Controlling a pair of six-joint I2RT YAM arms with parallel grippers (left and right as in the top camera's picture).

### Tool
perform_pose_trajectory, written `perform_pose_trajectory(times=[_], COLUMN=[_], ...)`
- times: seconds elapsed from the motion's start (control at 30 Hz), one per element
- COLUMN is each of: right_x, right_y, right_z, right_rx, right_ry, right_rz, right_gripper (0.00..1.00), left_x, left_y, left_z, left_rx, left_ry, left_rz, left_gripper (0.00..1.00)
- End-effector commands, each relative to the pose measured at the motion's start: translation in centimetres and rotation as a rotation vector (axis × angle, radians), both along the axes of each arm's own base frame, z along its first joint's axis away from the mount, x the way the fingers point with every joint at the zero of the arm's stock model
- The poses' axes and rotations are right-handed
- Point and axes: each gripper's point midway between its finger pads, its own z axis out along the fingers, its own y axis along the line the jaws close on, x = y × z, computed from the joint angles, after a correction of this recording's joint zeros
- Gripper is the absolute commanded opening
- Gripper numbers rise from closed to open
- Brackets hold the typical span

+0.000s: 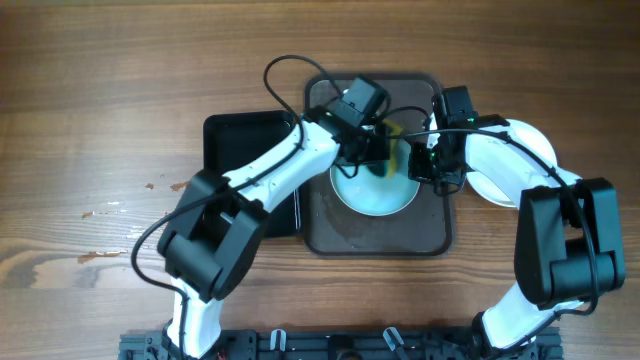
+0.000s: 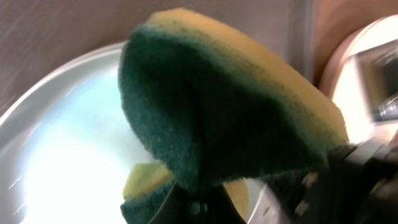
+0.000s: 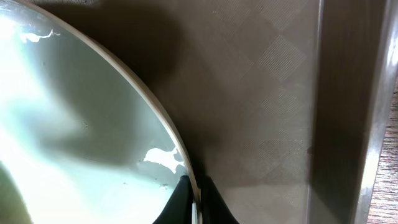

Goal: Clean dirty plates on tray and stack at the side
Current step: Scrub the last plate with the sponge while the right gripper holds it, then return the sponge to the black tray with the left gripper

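Wood table point(image 1: 90, 120): brown grain; it carries everything I list below.
Tray point(image 1: 380, 235): brown-grey, textured, at table centre toward 12 o'clock; the right wrist view shows its checked surface and raised edge point(image 3: 261, 93).
Black tray point(image 1: 235, 140): glossy, just beside the tray at its 9 o'clock, partly under the left arm.
Plate point(image 1: 375, 195): white, round, raised rim, lying near the tray's centre. Glare hides its centre in both wrist views point(image 2: 62, 155) point(image 3: 74, 137).
Side plate point(image 1: 490, 190): white curved rim on the table at the tray's 3 o'clock, mostly hidden under the right arm. I cannot tell how many lie there.
Sponge point(image 1: 392, 150): yellow with a green scouring face, over the plate's 12 o'clock part and bent in the grip point(image 2: 236, 112). I cannot tell whether it touches the plate.
Left gripper point(image 1: 375, 150): pinching the sponge.
Right gripper point(image 1: 430, 170): at the plate's 3 o'clock, fingers clamped on either side of its rim point(image 3: 194, 186).
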Motion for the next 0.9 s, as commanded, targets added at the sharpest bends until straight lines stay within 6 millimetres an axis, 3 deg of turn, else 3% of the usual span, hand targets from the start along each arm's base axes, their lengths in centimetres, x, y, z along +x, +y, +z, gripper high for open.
perform_pose_trajectory(times=[0.0, 0.07, 0.13, 0.23, 0.33, 0.43, 0.5, 0.53, 0.6, 0.67, 0.73, 0.8, 0.87], right_x=[-3.0, -3.1, -3.1, -3.1, -3.1, -2.9, -1.9, -1.0, -0.6, -0.5, -0.8, -0.8, -0.4], right_y=[-3.9, -3.9, -3.9, -3.9, -3.9, -3.7, -3.1, -2.3, -1.6, -1.6, -1.5, -0.4, 1.9], right_z=[-4.2, -4.2, -4.2, -4.2, -4.2, -3.4, -1.0, 1.6, 5.0, 8.5, 11.8, 14.3, 17.2], right_rx=[-0.188, -0.188, -0.188, -0.188, -0.188, -0.179, -0.144, -0.095, -0.048, -0.040, -0.036, -0.038, -0.027], right_ry=[0.135, 0.137, 0.137, 0.137, 0.137, 0.117, 0.038, -0.044, -0.137, -0.222, -0.268, -0.271, -0.312], right_rz=[-0.047, -0.048, -0.047, -0.047, -0.046, -0.010, 0.021, 0.038, 0.052, 0.051, 0.058, 0.112, 0.180], right_gripper=[0.04, 0.04, 0.04, 0.04, 0.04, 0.04, 0.04, 0.04, 0.04, 0.05, 0.04, 0.04, 0.04], left_x=[-0.5, -2.2, -4.5, -7.1, -7.9, -6.9, -5.5, -4.8, -4.2, -4.0, -4.3, -5.4, -6.3], left_y=[0.0, 1.6, 3.8, 6.6, 7.4, 7.0, 8.0, 9.6, 12.4, 17.0, 23.8, 27.2, 28.9], left_z=[-3.7, -7.0, -8.8, -9.0, -7.5, -3.1, 2.2, 4.9, 7.5, 9.5, 9.3, 7.0, 3.3], left_rx=[0.055, 0.150, 0.255, 0.359, 0.377, 0.307, 0.228, 0.193, 0.172, 0.184, 0.341, 0.419, 0.428], left_ry=[0.060, 0.148, 0.245, 0.342, 0.358, 0.279, 0.203, 0.169, 0.153, 0.163, 0.199, 0.269, 0.315], left_rz=[0.048, 0.028, 0.009, -0.058, -0.077, -0.043, 0.033, 0.080, 0.152, 0.262, 0.410, 0.477, 0.519], left_gripper=[0.04, 0.04, 0.04, 0.04, 0.04, 0.04, 0.04, 0.04, 0.04, 0.04, 0.04, 0.04, 0.04])
